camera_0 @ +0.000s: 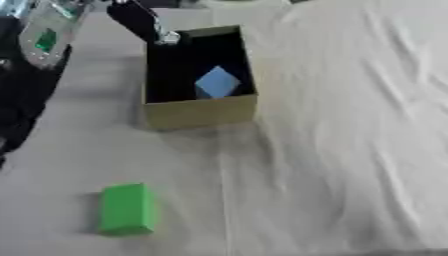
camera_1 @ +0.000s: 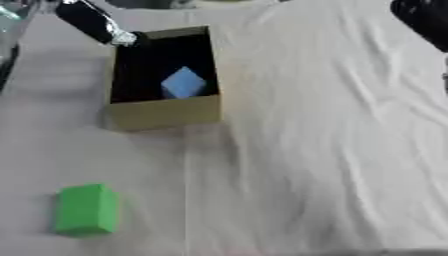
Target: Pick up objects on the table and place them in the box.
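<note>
A tan cardboard box (camera_0: 201, 112) with a dark inside stands open on the table at the upper middle. In it lies a light blue block (camera_0: 216, 82), tilted on a corner. A green block (camera_0: 127, 208) lies on the cloth at the lower left, well in front of the box. My left arm comes in black from the upper left, and my left hand (camera_0: 164, 36) is at the box's far left corner, dark against the dark inside. At the upper right corner of the right eye view shows my right hand (camera_1: 424, 20), only as a black shape.
A wrinkled whitish cloth (camera_0: 350, 150) covers the table, with a fold line running down from the box. My left arm, dark with a green patch (camera_0: 45, 39), shows along the left edge.
</note>
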`<state>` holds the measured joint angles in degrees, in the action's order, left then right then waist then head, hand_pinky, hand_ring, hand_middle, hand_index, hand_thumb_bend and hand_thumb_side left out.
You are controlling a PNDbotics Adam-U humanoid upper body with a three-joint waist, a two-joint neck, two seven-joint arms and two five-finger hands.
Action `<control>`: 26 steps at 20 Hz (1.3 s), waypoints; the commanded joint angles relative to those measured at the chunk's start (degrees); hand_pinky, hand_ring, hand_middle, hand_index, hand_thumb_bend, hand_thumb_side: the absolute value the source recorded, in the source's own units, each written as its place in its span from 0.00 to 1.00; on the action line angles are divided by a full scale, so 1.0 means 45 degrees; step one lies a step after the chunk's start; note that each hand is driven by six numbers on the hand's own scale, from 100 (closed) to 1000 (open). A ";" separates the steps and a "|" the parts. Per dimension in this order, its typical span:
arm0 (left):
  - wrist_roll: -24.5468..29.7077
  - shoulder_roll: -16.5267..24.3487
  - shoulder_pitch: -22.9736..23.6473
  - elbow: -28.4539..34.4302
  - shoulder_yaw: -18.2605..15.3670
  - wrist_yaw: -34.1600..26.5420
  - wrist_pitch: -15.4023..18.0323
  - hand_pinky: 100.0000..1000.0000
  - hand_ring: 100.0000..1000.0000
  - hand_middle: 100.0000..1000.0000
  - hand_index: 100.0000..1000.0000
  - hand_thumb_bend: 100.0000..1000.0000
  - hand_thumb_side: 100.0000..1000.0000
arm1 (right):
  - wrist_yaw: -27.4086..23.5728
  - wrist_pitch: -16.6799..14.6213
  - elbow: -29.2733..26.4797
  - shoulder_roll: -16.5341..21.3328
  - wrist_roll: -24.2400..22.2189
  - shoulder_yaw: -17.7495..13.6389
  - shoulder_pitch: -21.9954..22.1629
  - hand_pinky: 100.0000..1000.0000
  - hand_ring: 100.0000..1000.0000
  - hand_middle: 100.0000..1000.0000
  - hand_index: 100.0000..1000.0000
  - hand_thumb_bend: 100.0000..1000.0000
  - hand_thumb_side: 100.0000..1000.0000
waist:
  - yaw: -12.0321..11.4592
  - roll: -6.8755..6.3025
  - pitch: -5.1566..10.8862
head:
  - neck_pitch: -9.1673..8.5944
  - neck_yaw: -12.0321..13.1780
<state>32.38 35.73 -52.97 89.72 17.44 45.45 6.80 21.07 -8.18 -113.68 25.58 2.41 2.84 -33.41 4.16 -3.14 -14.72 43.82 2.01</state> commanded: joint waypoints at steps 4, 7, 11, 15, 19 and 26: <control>-0.0670 0.2207 0.1332 0.2051 0.0759 -0.1186 -0.0663 0.64 0.70 0.73 0.87 0.46 0.53 | 0.0108 0.0001 -0.0202 0.0419 0.0083 -0.0113 -0.0083 0.81 0.70 0.47 0.80 0.00 0.69 | -0.0133 -0.0053 0.0368 | 0.0065 -0.0232; -0.0441 0.2997 0.2261 0.2981 0.0926 -0.1758 -0.1053 0.66 0.72 0.75 0.88 0.47 0.55 | 0.0124 -0.0009 -0.0202 0.0442 0.0088 -0.0126 -0.0080 0.81 0.70 0.47 0.80 0.00 0.69 | -0.0172 -0.0058 0.0409 | 0.0065 -0.0298; -0.0463 0.3887 0.3430 0.4168 0.0939 -0.2489 -0.1748 0.67 0.72 0.75 0.88 0.48 0.56 | 0.0131 -0.0009 -0.0202 0.0450 0.0089 -0.0133 -0.0074 0.81 0.70 0.47 0.80 0.00 0.68 | -0.0192 -0.0044 0.0444 | 0.0065 -0.0335; -0.0582 0.4646 0.4496 0.5303 0.0925 -0.3228 -0.2456 0.66 0.72 0.75 0.88 0.48 0.58 | 0.0136 -0.0003 -0.0202 0.0450 0.0091 -0.0145 -0.0063 0.81 0.70 0.47 0.80 0.00 0.68 | -0.0231 -0.0017 0.0473 | 0.0065 -0.0342; -0.0694 0.4988 0.5113 0.5514 0.1002 -0.4019 -0.2643 0.66 0.71 0.75 0.88 0.49 0.60 | 0.0138 0.0001 -0.0202 0.0432 0.0082 -0.0156 -0.0038 0.81 0.70 0.47 0.80 0.00 0.68 | -0.0276 0.0028 0.0538 | 0.0065 -0.0352; -0.0821 0.5171 0.5882 0.5527 0.1177 -0.4475 -0.2653 0.65 0.71 0.74 0.88 0.50 0.62 | 0.0167 0.0035 -0.0202 0.0450 0.0120 -0.0208 0.0102 0.81 0.70 0.47 0.80 0.00 0.68 | -0.0428 0.0082 0.0636 | 0.0065 -0.0455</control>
<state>28.94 56.63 -26.14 113.78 22.93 25.71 -5.19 21.58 -8.12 -113.68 26.18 2.72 2.48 -32.38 2.30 -2.89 -13.02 43.83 0.17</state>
